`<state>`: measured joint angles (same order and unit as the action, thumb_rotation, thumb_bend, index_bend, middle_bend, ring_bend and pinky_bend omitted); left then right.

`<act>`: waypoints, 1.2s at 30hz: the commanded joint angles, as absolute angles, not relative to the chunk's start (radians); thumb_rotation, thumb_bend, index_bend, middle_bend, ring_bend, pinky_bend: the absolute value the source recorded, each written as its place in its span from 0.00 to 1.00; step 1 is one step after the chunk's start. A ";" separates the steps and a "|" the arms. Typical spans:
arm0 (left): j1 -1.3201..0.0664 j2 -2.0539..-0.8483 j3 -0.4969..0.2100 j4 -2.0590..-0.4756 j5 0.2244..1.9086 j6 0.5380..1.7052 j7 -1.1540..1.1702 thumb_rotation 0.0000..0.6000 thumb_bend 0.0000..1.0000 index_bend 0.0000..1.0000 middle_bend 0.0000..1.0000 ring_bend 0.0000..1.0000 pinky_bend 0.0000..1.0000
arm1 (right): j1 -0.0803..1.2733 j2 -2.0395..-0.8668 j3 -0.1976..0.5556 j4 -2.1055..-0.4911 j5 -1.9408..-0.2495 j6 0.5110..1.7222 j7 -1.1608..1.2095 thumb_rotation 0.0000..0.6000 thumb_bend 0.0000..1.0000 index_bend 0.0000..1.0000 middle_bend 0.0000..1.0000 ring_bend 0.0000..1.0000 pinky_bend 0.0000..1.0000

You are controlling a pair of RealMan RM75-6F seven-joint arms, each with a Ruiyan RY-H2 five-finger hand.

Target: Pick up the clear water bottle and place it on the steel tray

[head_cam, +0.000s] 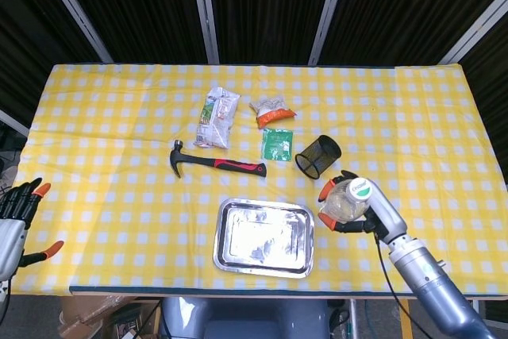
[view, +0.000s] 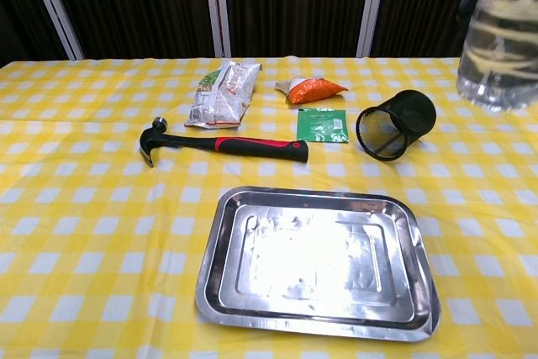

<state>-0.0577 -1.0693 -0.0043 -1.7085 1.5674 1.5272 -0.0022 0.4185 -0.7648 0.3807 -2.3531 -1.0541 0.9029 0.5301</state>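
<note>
One clear water bottle [head_cam: 347, 200] | my right hand [head_cam: 359, 210] fingers are clamping it aloft, just right of the steel tray [head_cam: 264, 237] | left hand [head_cam: 17, 212] fingers are spreading idle, far left of tray | tray is lying leftward of bottle.

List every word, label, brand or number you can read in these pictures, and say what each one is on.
None can be read.
Bottle cap: a green mark, too small to read.
White snack bag: print too blurred to read.
Orange-and-white bag: print too small to read.
Green packet: printing blurred in both views.
Hammer, tray and black mesh cup: no text shows.
</note>
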 commanded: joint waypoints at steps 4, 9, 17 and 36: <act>-0.050 -1.074 -0.018 -1.715 1.535 1.535 0.034 1.00 0.16 0.05 0.00 0.00 0.00 | 0.437 -0.547 0.523 -2.356 -1.083 0.825 0.708 1.00 1.00 0.96 0.78 0.37 0.00; -0.047 -1.067 -0.020 -1.712 1.537 1.542 0.021 1.00 0.16 0.05 0.00 0.00 0.00 | 0.430 -0.427 0.564 -2.356 -1.055 0.775 0.804 1.00 1.00 0.96 0.78 0.37 0.00; -0.047 -1.066 -0.016 -1.712 1.547 1.541 0.016 1.00 0.16 0.05 0.00 0.00 0.00 | 0.411 -0.470 0.473 -2.356 -1.083 0.685 0.795 1.00 1.00 0.96 0.79 0.37 0.00; -0.061 -1.078 -0.017 -1.710 1.530 1.506 0.049 1.00 0.16 0.05 0.00 0.00 0.00 | 0.462 -1.170 0.221 -2.279 -1.070 0.946 0.350 1.00 1.00 0.92 0.78 0.37 0.00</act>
<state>-0.0595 -1.0770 -0.0171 -1.7097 1.5316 1.5079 0.0469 0.4387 -1.0905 0.2397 -2.3060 -1.0891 0.8891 0.4104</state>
